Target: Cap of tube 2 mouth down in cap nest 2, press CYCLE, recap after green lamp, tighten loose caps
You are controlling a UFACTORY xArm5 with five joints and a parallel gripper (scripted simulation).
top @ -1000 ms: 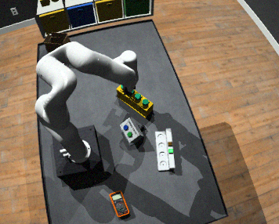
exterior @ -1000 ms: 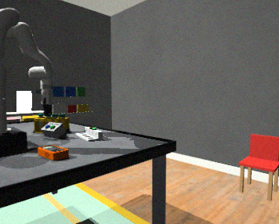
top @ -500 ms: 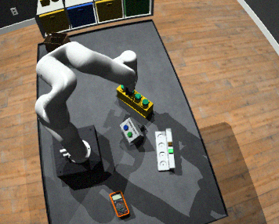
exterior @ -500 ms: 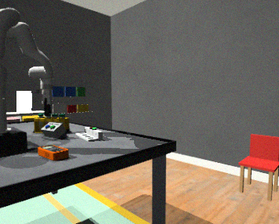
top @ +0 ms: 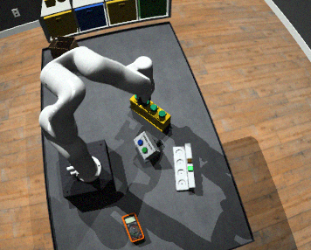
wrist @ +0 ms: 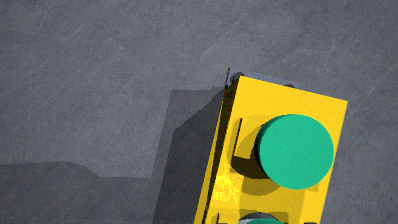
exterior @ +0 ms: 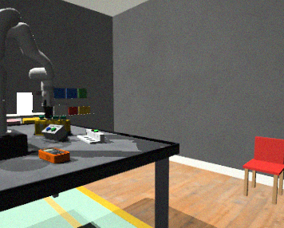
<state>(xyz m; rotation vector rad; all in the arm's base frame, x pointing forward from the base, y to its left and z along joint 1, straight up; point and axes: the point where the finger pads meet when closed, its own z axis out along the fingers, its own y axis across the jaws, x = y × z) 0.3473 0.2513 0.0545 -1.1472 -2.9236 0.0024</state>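
Note:
The yellow decapping station (top: 149, 112) holds tubes with green caps in a row. My gripper (top: 145, 101) stands straight down over the second tube from the far left end and is shut on its cap, which the wrist mostly hides. The caps of tube 1 (top: 136, 97), tube 3 (top: 154, 107) and tube 4 (top: 162, 114) sit on their tubes. In the wrist view the end cap (wrist: 295, 151) fills the station's top (wrist: 270, 160), and the rim of the held cap (wrist: 262, 220) shows at the bottom edge. The white cap tray (top: 183, 167) has empty nests and a lit green lamp (top: 190, 167).
The key housing (top: 147, 147) with the blue key (top: 140, 142) and the green key (top: 144, 149) stands between the station and the arm's base. An orange multimeter (top: 133, 227) lies near the front edge. Coloured bins (top: 105, 13) and a brown basket (top: 61, 44) stand at the back.

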